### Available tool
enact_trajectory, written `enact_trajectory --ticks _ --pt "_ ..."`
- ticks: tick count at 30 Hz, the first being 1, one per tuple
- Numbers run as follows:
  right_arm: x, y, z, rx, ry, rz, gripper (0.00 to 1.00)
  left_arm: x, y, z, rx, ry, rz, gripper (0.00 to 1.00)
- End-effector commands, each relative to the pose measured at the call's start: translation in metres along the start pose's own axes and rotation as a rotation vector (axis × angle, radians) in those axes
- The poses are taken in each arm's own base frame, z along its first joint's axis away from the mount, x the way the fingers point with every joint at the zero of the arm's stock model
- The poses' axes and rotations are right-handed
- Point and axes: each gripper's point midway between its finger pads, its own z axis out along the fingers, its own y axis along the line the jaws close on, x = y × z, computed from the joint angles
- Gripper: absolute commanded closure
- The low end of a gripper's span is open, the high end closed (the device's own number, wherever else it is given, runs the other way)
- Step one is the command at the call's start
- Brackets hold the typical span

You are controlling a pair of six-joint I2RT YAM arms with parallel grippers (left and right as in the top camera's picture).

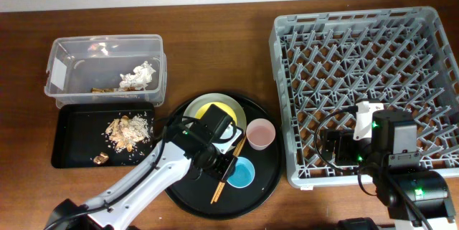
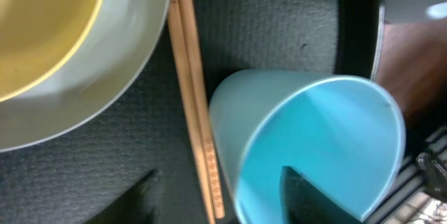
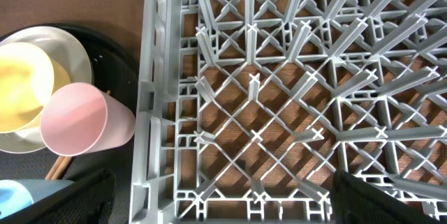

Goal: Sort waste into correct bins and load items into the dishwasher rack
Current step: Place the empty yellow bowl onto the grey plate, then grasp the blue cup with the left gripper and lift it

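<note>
1. L hand (image 2: 213, 197) is about half open and grips nothing. One finger (image 2: 293, 185) is inside the blue cup (image 2: 314, 147), the other outside its left wall.
2. Cup stands lower centre of overhead frame, on the round tray (image 1: 267, 187).
3. Chopsticks (image 2: 195, 112) run top-to-bottom in wrist frame, just beside cup and also btwn my fingers. I judge closing could pinch them too.
4. Rack (image 1: 358, 44) is at frame right. R hand (image 1: 333, 145) is open, empty, over rack's lower-left part. L is nearer the cup.
</note>
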Motion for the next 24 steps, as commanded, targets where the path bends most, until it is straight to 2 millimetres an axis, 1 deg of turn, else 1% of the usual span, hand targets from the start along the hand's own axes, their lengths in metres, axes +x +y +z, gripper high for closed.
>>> enact_trajectory --ticks 1,3,4,5,7,9,10,11,13,15,16,17,18,20,21,22,23,24 --pt "-0.004 0.001 -0.004 -0.006 -0.013 0.007 0.01 0.007 0.005 0.009 -0.019 0.011 -0.022 0.6" --pt "-0.004 0.001 -0.004 -0.005 -0.011 0.007 0.01 0.011 0.007 0.014 -0.019 0.015 -0.038 0.81" --pt "-0.004 0.001 -0.004 -0.005 -0.011 0.007 0.01 0.011 0.007 0.014 -0.019 0.015 -0.038 0.86" --pt "-0.003 0.001 -0.004 -0.005 -0.01 0.007 0.01 0.01 0.007 0.014 -0.018 0.011 -0.037 0.93" --pt "-0.003 0.001 -0.004 -0.005 -0.009 0.008 0.01 0.008 0.007 0.014 -0.018 0.003 -0.035 1.0" --pt "-0.002 0.001 -0.004 -0.004 -0.004 0.008 0.01 0.008 0.006 0.013 -0.018 0.006 -0.036 1.0" --pt "-0.002 0.001 -0.004 -0.004 -0.004 0.008 0.01 0.006 0.006 0.007 -0.018 0.004 -0.039 1.0" --pt "-0.002 0.001 -0.004 -0.004 -0.004 0.007 0.01 -0.001 0.006 -0.008 -0.018 -0.022 -0.05 1.0" --pt "0.001 0.0 -0.004 -0.002 0.007 0.024 0.01 -0.023 0.008 -0.044 0.003 -0.128 -0.077 1.0" --pt "-0.002 0.004 -0.003 -0.022 0.002 0.065 0.01 -0.045 0.007 -0.079 0.099 -0.271 -0.107 1.0" --pt "-0.003 0.016 -0.001 -0.092 0.007 0.058 0.01 -0.055 0.007 -0.094 0.165 -0.341 -0.121 1.0" --pt "-0.005 0.033 0.0 -0.194 0.017 0.016 0.01 -0.066 0.007 -0.109 0.253 -0.407 -0.129 1.0" --pt "-0.004 0.055 -0.001 -0.322 0.034 -0.026 0.01 -0.075 0.008 -0.12 0.331 -0.455 -0.148 1.0" --pt "0.0 0.088 -0.004 -0.541 0.081 -0.074 0.02 -0.092 0.01 -0.139 0.481 -0.529 -0.176 1.0" --pt "0.001 0.106 -0.008 -0.672 0.096 -0.114 0.02 -0.101 0.001 -0.153 0.611 -0.562 -0.144 1.0" --pt "0.001 0.121 -0.013 -0.796 0.103 -0.143 0.01 -0.107 -0.007 -0.161 0.711 -0.577 -0.106 1.0" --pt "-0.001 0.131 -0.017 -0.885 0.105 -0.15 0.01 -0.111 -0.012 -0.165 0.777 -0.572 -0.098 1.0" --pt "-0.003 0.136 -0.019 -0.937 0.107 -0.147 0.02 -0.115 -0.017 -0.165 0.829 -0.56 -0.093 1.0"
